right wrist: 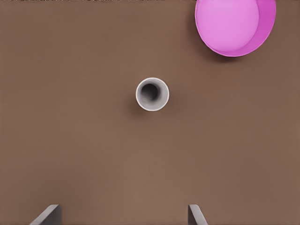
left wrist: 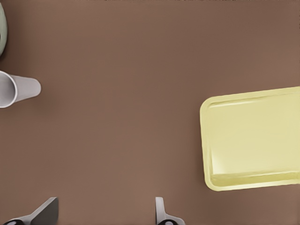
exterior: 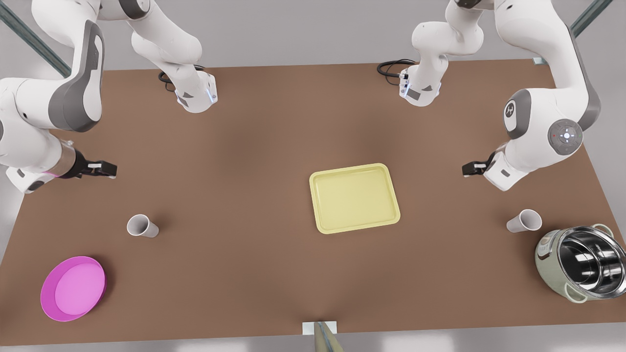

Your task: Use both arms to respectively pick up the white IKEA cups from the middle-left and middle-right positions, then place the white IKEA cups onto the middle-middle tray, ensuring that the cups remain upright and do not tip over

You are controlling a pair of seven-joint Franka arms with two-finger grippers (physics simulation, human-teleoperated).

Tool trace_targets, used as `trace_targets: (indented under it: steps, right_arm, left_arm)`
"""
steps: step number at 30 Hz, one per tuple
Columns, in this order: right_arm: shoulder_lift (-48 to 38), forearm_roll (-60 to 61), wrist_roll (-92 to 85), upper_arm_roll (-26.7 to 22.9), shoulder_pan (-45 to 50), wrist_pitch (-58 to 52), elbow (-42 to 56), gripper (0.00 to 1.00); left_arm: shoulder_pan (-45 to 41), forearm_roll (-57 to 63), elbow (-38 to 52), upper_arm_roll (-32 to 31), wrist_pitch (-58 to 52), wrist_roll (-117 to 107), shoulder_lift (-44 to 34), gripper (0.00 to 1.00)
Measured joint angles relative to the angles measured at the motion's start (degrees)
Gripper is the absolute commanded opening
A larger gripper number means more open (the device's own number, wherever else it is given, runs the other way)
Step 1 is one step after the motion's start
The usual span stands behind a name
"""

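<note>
- I see my left gripper spread wide, empty, between the tray and its cup.
- My right gripper hangs released, empty, well apart from the tray, near the other cup.

Both grippers, left and right, open-jawed, aloft.

Two small white tapered cups are standing upright on the brown table — one cup well off toward the front view's left, the other cup toward its right — while the pale yellow rimmed tray is lying empty between them.
</note>
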Motion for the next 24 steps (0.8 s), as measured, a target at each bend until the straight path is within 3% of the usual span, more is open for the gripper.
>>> trace_targets:
  steps: [3, 6, 13, 24]
  right_arm:
    - [2.04, -0.18, -0.26, -0.02, 0.19, 0.71, 0.5, 1.0]
    - [8.26, -0.51, -0.6, -0.1, 0.0, 2.35, 3.38, 1.0]
    - [18.57, -2.87, -2.12, -0.25, -0.98, 9.38, 4.33, 1.0]
    - [24.81, -3.15, -4.72, -0.29, -6.14, 27.16, -4.26, 1.0]
  left_arm:
    - [0.37, -0.51, 2.24, 0.11, 0.63, -0.02, 2.06, 1.0]
    - [6.51, -0.03, 13.55, -0.04, 0.98, 1.54, 14.32, 1.0]
    - [15.33, 2.94, 17.87, 0.61, 9.88, 6.21, 29.44, 1.0]
    - [19.59, 3.13, 14.78, 0.66, 18.98, 10.97, 34.23, 1.0]
